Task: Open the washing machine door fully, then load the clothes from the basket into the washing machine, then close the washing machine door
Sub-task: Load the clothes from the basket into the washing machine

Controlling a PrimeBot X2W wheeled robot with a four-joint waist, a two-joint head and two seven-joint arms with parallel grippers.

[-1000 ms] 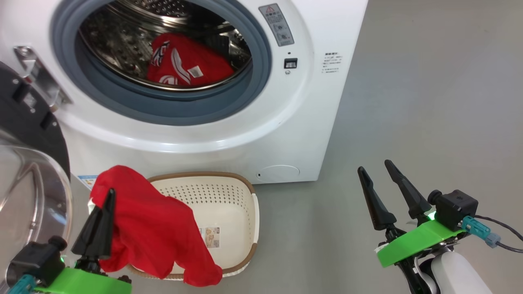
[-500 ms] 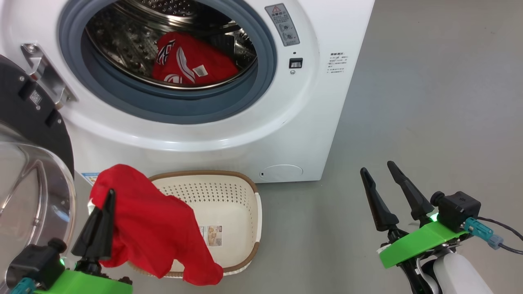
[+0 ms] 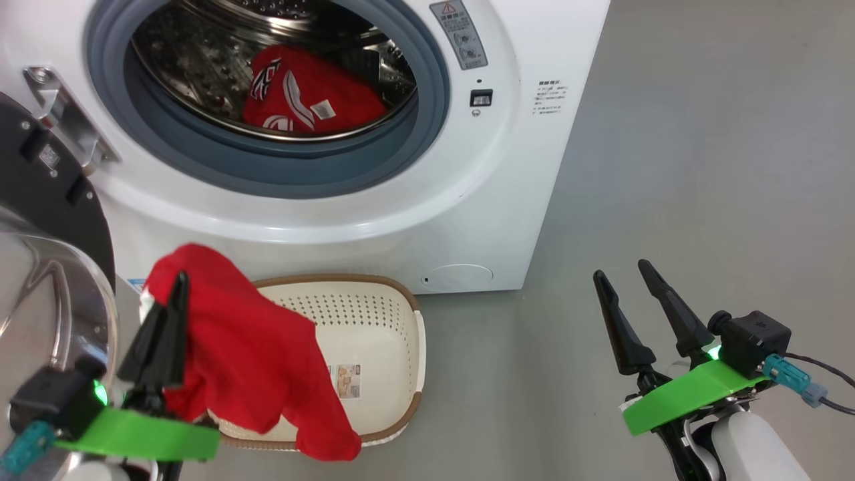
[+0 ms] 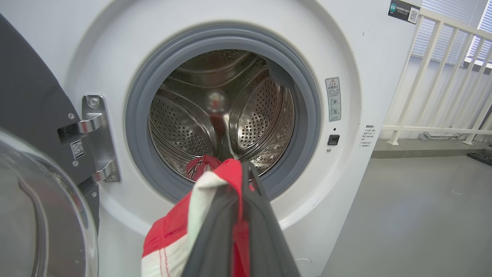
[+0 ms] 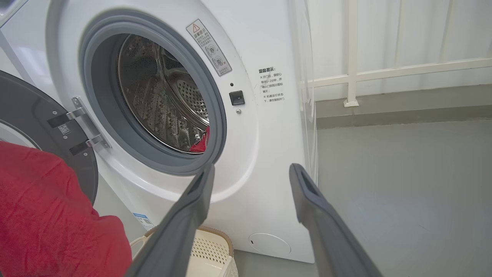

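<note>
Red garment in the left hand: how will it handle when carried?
Likely floppy: the red garment drapes limp from the left hand over the basket. Probably light: one pinched edge carries it. Its hanging tail could catch the grey ring.

Washing machine door point(image 3: 47, 194): was cropped at the left edge.
Basket point(image 3: 361, 314): left side was hidden by clothes point(image 3: 247, 354).
Warning sticker point(image 3: 461, 33): print could not be read.

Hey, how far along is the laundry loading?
Done: the washing machine door stands open and one red garment lies in the drum. In hand: the left gripper is shut on a second red garment above the basket; the right gripper is open, empty. Left: put that garment in, then close the door.
</note>
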